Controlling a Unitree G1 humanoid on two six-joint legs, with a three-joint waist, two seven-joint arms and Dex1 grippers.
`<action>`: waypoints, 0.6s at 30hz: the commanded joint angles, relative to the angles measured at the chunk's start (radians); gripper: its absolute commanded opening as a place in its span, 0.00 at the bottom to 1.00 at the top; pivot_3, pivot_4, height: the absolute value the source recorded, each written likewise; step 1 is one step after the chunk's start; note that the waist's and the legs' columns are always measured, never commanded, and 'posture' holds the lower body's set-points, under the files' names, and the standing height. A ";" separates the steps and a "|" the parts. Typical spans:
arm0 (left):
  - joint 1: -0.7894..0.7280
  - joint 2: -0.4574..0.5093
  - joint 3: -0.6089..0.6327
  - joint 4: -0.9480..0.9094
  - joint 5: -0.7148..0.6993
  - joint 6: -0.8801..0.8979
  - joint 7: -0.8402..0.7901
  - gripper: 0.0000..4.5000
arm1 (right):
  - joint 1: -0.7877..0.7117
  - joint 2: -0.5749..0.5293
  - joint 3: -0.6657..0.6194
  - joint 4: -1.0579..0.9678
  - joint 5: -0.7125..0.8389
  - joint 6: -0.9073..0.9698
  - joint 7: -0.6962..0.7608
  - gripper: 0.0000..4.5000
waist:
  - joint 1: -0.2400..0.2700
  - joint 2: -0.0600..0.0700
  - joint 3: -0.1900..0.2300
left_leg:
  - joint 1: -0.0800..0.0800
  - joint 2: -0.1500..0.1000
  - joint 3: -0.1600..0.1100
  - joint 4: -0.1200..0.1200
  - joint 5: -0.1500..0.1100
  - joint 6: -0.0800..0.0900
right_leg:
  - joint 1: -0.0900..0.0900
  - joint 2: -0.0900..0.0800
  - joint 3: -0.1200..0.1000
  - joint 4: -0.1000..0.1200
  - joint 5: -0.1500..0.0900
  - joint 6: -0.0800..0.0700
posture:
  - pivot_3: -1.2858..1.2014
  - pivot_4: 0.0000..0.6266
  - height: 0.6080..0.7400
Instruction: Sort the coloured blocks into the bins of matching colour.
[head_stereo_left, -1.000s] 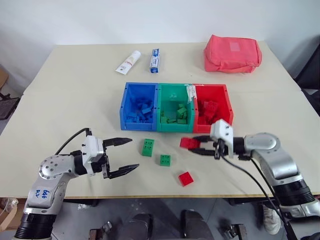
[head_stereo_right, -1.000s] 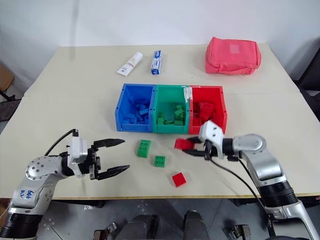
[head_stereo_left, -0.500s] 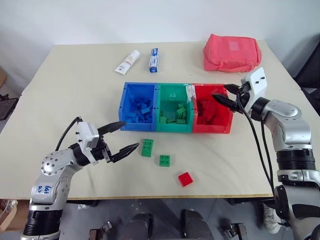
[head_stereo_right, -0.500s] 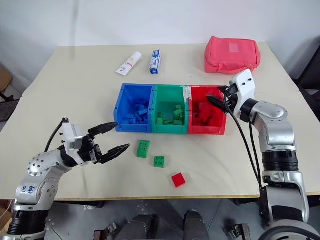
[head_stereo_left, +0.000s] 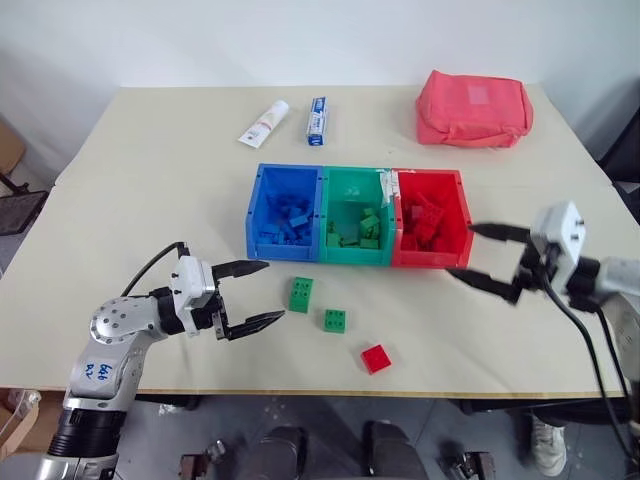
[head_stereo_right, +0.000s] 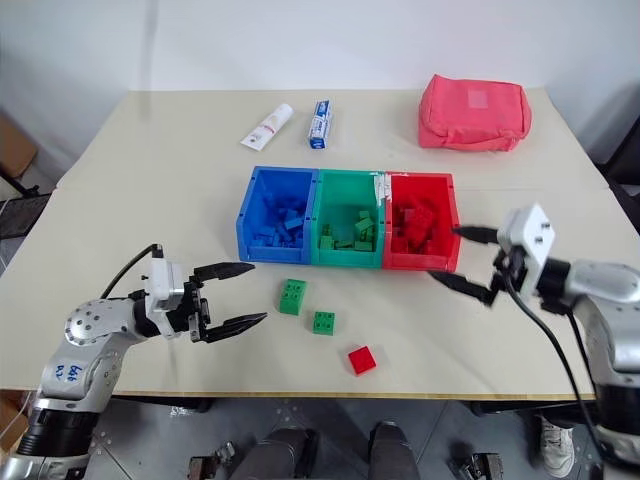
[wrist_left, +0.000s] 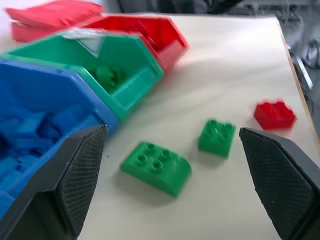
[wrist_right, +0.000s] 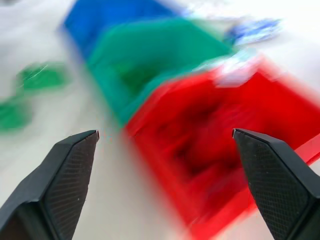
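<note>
Beige surface (head_stereo_left: 150, 190) with a white wall behind it; grey floor shows below the near edge. Nearest that edge lies one red block (head_stereo_left: 375, 357), alone. Just beyond it sit a small square green block (head_stereo_left: 335, 320) and, a little left, an oblong green block (head_stereo_left: 300, 294) — all three loose and apart from one another. The left gripper (head_stereo_left: 262, 292) hovers just left of the oblong green block, fingers spread wide, holding nothing. The right gripper (head_stereo_left: 466, 252) hangs off the red bin's near right corner, fingers likewise apart and empty. Behind the loose blocks stands the joined row: blue bin (head_stereo_left: 254, 205), green bin (head_stereo_left: 352, 176), red bin (head_stereo_left: 461, 205), left to right, each carrying a heap of blocks of its own colour. A white scrap is stuck on the rim between the green and red bins. Nothing lies between the loose blocks and the bins. Farther back — a white tube (head_stereo_left: 263, 123) and a blue-and-white tube (head_stereo_left: 317, 120) side by side; at the far right, a pink-red fabric pouch (head_stereo_left: 474, 107).
</note>
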 joint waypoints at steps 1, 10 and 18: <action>0.009 0.035 -0.037 0.034 0.031 -0.082 -0.104 1.00 | 0.126 -0.087 -0.044 -0.014 -0.047 -0.130 0.138 0.99 | -0.002 0.000 0.000 | 0.000 0.000 0.000 0.000 0.000 0.000 | 0.000 0.000 0.000 0.000 0.000 0.000 | 0.52 0.24 1.00; 0.019 0.066 -0.054 0.030 0.017 -0.078 -0.176 1.00 | 0.056 -0.006 0.166 -0.132 -0.047 -0.133 0.140 0.99 | -0.027 0.000 0.000 | 0.002 0.003 0.003 0.000 0.000 0.000 | 0.000 -0.002 0.000 0.000 0.001 0.000 | 0.52 0.24 1.00; 0.043 0.084 -0.036 0.006 0.015 -0.076 -0.168 1.00 | -0.187 0.108 0.498 -0.095 -0.172 -0.140 0.204 0.99 | -0.022 -0.001 0.001 | 0.001 0.003 0.002 0.001 -0.001 0.000 | 0.001 -0.002 -0.001 -0.001 0.002 0.000 | 0.52 0.24 1.00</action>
